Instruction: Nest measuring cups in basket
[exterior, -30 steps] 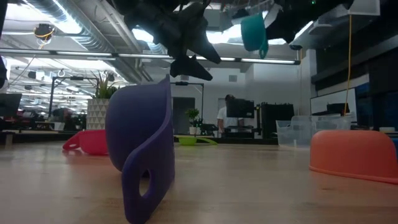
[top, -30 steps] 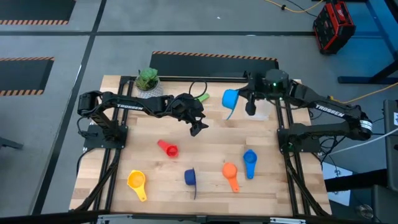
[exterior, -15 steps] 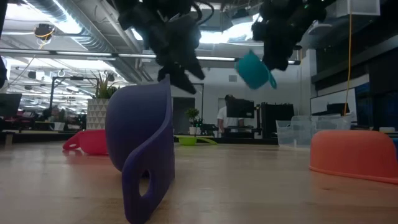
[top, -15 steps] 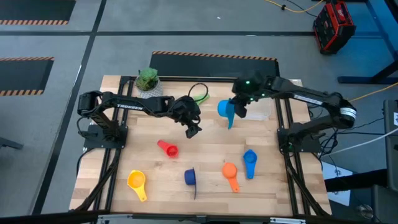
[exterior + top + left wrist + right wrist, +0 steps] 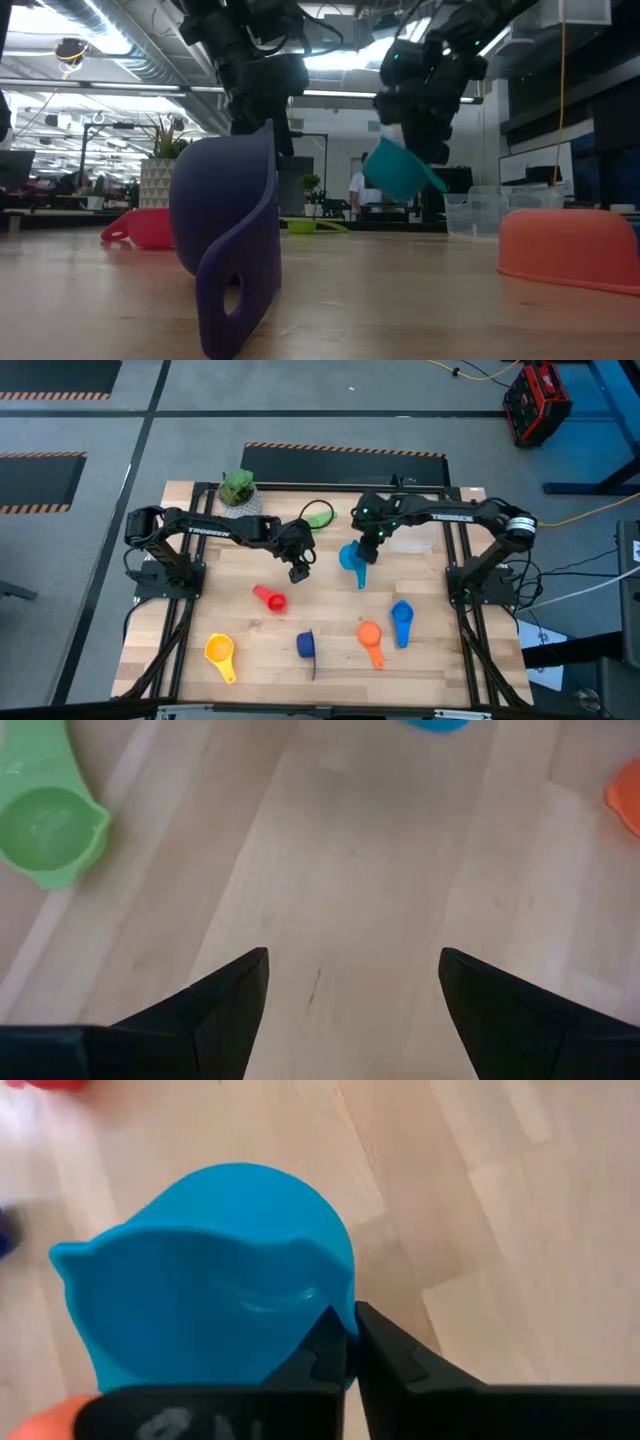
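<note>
Right pincer [image 5: 362, 552] carrying the light-blue measuring cup [image 5: 349, 557] above the middle of the desk [image 5: 330, 610], clear of its surface. To finish this step well, the cup should probably be kept level and brought over the clear basket [image 5: 478, 212], which stands near the desk's far right edge, then lowered inside before release, mouth up so smaller cups can nest in it. The right pincer is clenched tight on the cup's rim, one finger [image 5: 385, 1348] outside the wall. The left pincer [image 5: 299, 572] hangs spread wide and empty, just beside, above bare wood near the green cup [image 5: 318, 517].
</note>
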Available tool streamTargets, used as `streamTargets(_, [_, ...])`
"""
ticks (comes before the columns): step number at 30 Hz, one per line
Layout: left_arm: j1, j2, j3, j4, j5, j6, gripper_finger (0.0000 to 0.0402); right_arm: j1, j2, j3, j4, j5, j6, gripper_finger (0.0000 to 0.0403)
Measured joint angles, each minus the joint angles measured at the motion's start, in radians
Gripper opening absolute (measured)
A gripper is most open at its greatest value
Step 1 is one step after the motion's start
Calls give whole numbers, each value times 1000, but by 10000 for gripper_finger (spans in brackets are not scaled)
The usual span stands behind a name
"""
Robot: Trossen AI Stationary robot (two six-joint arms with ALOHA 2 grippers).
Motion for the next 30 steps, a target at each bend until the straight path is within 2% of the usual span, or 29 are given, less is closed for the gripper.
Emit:
streamTargets(5, [0,0,0,0,-2,0,286,5,63,0,-3,-10,16,16])
streamTargets(9, [0,0,0,0,-2,0,286,5,94,0,-3,-59,37,16])
streamTargets(19, [0,-1,0,-1,-2,0,286,6,105,0,-2,-59,37,18])
streamTargets(30, [0,-1,0,-1,-2,0,286,6,105,0,-2,-59,34,83])
